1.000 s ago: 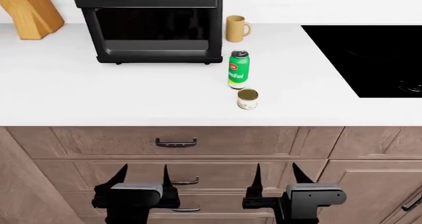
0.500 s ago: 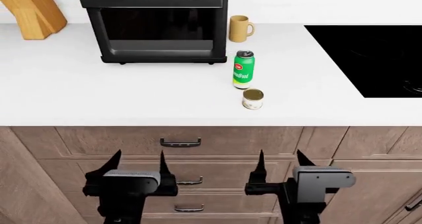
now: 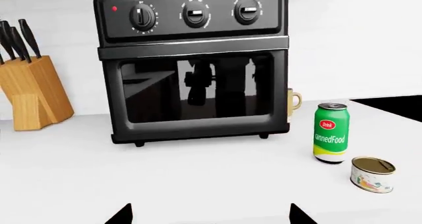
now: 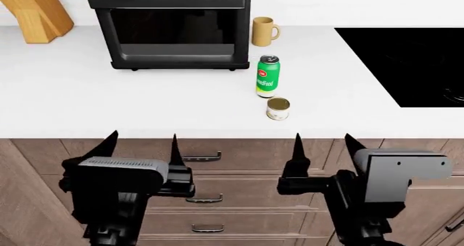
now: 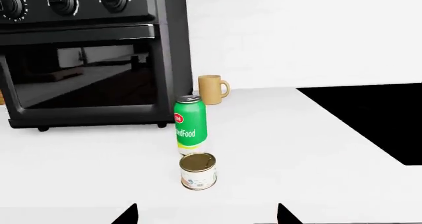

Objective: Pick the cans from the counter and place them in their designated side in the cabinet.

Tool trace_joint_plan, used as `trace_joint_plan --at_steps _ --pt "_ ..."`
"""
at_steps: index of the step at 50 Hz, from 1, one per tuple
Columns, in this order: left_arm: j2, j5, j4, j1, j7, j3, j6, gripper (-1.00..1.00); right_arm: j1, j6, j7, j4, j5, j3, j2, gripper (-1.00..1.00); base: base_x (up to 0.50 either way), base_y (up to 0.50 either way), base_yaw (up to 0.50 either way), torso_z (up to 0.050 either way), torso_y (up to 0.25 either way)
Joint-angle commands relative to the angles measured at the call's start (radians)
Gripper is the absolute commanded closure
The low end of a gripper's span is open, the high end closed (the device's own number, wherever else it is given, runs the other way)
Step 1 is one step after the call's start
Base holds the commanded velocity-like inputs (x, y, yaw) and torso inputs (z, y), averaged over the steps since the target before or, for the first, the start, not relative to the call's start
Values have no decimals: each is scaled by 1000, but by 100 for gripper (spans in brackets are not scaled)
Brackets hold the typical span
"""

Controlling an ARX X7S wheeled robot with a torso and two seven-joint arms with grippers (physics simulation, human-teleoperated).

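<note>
A tall green can [image 4: 268,76] with a red logo stands upright on the white counter [image 4: 65,99], right of the oven. A short tin [image 4: 277,108] with a gold lid stands just in front of it. Both also show in the left wrist view, the green can [image 3: 330,133] and the tin [image 3: 372,174], and in the right wrist view, the green can [image 5: 189,125] and the tin [image 5: 197,170]. My left gripper [image 4: 143,140] and right gripper [image 4: 323,142] are open and empty, in front of the counter's front edge, short of the cans.
A black toaster oven [image 4: 173,26] stands at the back. A tan mug [image 4: 263,31] stands beside it. A wooden knife block [image 4: 32,12] is at the far left. A black cooktop [image 4: 406,61] is at the right. Brown drawers [image 4: 239,159] are below.
Both grippers have risen from low in front of the drawers to the counter's front edge. The head view shifted slightly earlier. The cans have not moved.
</note>
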Motion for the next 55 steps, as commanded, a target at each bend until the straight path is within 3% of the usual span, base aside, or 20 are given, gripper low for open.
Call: trace_joint_plan --at_steps 1,12,18,22,24,29,35,39,45,55 --pt "-165 -186 146 66 -221 72 22 -100 -72 -76 303 -138 340 -44 232 -100 0 0 0 0 0" --pt "-348 -351 145 33 -447 182 131 -100 -9 -471 624 -138 447 -408 595 -100 0 0 0 0 0" --pt "-422 -395 144 -4 -540 243 183 -100 40 -554 685 -136 439 -531 664 -100 0 0 0 0 0" --pt "-515 -459 145 -46 -638 320 261 -100 56 -599 708 -137 438 -580 697 -100 0 0 0 0 0" --pt "-592 -491 146 -94 -712 416 341 -100 59 -631 717 -137 427 -611 715 -100 0 0 0 0 0" --pt "-766 -462 146 -306 -890 829 571 -100 69 -727 743 -138 378 -716 765 -100 0 0 0 0 0" --pt "-871 -363 146 -579 -1061 1279 752 -100 75 -782 755 -134 344 -781 790 -100 0 0 0 0 0" --pt "-870 -359 146 -728 -1137 1460 786 -100 85 -798 763 -135 337 -803 801 -100 0 0 0 0 0" --pt "-868 -376 142 -780 -1175 1501 793 -100 116 -816 769 -134 326 -851 815 -100 0 0 0 0 0" --pt "-920 -396 105 -788 -1195 1473 869 -100 174 -836 765 -136 305 -935 828 -100 0 0 0 0 0"
